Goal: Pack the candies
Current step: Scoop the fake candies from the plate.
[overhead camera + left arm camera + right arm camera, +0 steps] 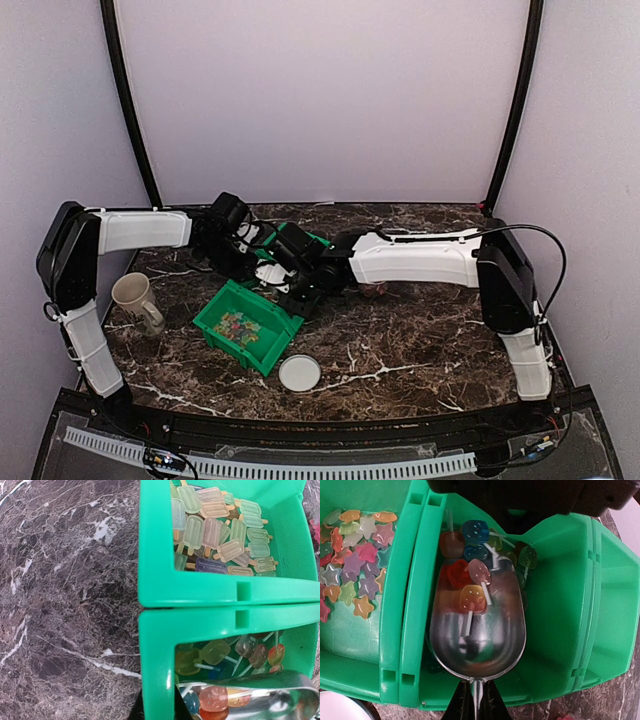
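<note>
Pinched between the pressed-together fingers of the right gripper [475, 706] is one metal scoop [485, 645]. It is loaded with about six lollipop candies [470, 594] in the middle of three green bin [560, 605] compartments. The left gripper [248, 250] is pressed together too, but on what cannot be told. One mug [135, 300] and one white lid [299, 373] are set apart. Packing is judged barely begun.

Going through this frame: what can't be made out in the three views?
Top view: both arms cover most of the rear green bins; contents hidden.
There, the candies in the front bin are too small to tell shapes.
Left wrist view: the scoop is cut off by the bottom edge.
Right wrist view: the scoop's handle runs off the bottom edge; a dark shape hides the bin's far end.
</note>
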Robot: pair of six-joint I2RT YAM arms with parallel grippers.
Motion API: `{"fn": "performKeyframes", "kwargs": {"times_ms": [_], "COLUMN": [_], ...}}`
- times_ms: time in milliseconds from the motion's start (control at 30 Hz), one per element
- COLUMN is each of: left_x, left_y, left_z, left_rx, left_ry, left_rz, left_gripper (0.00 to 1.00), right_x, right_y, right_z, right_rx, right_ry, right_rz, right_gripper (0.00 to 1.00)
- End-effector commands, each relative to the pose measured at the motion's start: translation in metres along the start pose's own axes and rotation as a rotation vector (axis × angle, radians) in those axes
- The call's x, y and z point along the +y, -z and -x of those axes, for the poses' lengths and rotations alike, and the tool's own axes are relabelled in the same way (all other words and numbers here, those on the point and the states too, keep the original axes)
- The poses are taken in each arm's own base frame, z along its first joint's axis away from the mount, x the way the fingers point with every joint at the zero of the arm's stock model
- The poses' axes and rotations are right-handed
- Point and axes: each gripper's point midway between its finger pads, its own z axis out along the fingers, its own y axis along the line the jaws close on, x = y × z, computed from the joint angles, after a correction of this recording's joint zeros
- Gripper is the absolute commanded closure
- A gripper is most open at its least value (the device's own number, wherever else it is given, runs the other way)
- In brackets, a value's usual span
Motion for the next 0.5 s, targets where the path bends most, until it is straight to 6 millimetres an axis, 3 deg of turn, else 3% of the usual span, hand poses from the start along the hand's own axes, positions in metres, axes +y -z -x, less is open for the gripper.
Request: {"fn": "performKeyframes", "kwargs": {"times_ms": [0,233,467], "left_x": [-0.033,-0.033,-0.029], "left_y": [0.047,0.047,0.043], "left_z": [0.060,0.059,0.057], "left_rx": [-0.235,-0.233,-0.221], "left_ry": [0.000,0.003,0.011], "left_rz": [-0.137,-0.138,-0.115], "left_gripper": [1.00,1.00,1.00], "right_x": [0.029,0.008,-0.005], "right_y": [-0.028,-0.017,0.004], "right_z": [-0.003,0.000,-0.015], "right_rx": [-0.074,-0.225,-0.305], "right_ry": [-0.071,-0.187,-0.246], "right_rz": [0.090,0.025,0.005], "right_gripper": [1.00,1.00,1.00]}}
